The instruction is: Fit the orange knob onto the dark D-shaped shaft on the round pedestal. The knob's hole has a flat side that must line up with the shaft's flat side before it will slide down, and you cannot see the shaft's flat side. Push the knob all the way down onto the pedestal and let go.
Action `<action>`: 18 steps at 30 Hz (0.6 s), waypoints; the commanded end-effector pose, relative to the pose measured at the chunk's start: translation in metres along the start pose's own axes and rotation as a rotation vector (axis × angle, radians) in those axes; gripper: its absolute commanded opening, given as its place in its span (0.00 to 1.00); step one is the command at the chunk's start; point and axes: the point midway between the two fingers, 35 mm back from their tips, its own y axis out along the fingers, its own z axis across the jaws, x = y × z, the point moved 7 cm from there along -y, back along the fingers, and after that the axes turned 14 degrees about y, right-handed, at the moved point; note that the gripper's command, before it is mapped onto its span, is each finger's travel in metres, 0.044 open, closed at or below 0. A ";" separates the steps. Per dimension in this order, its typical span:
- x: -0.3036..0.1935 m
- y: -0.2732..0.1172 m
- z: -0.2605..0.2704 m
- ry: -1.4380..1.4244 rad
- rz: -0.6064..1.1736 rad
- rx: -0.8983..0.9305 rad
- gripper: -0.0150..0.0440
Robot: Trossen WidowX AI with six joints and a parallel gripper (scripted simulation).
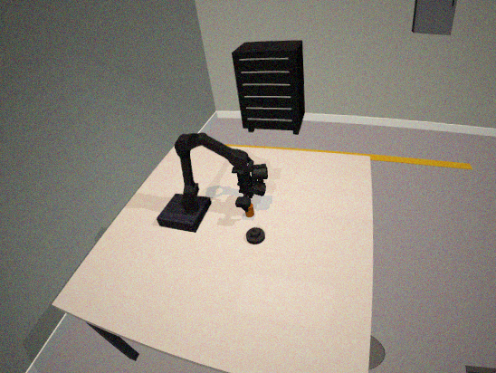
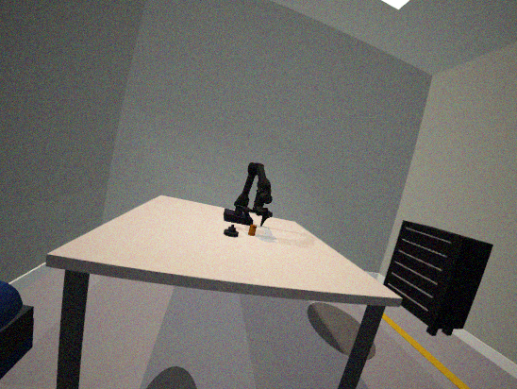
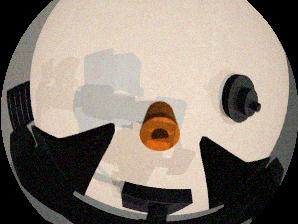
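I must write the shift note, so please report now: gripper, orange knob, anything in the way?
Gripper open, above knob. Orange knob upright on table, off the pedestal. No obstacle seen between them.
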 end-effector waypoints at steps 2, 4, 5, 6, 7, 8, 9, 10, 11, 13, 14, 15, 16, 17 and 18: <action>0.000 0.009 -0.001 0.005 0.006 -0.008 1.00; 0.000 0.013 -0.001 0.005 0.006 -0.008 1.00; 0.000 0.014 -0.001 0.005 0.006 -0.008 1.00; 0.000 0.016 -0.001 0.006 0.006 -0.008 1.00; 0.000 0.018 -0.001 0.006 0.006 -0.008 1.00; 0.000 0.019 -0.001 0.006 0.006 -0.008 1.00; 0.000 0.021 -0.001 0.006 0.006 -0.008 1.00; 0.000 0.022 -0.001 0.006 0.006 -0.008 1.00; 0.000 0.024 -0.001 0.006 0.006 -0.008 1.00; 0.000 0.027 -0.001 0.006 0.006 -0.008 1.00; 0.000 0.029 -0.001 0.007 0.006 -0.008 1.00; 0.000 0.030 -0.001 0.007 0.006 -0.007 1.00; 0.000 0.032 -0.001 0.007 0.006 -0.007 1.00; 0.000 0.034 -0.001 0.007 0.006 -0.007 1.00; 0.000 0.035 -0.001 0.007 0.006 -0.007 1.00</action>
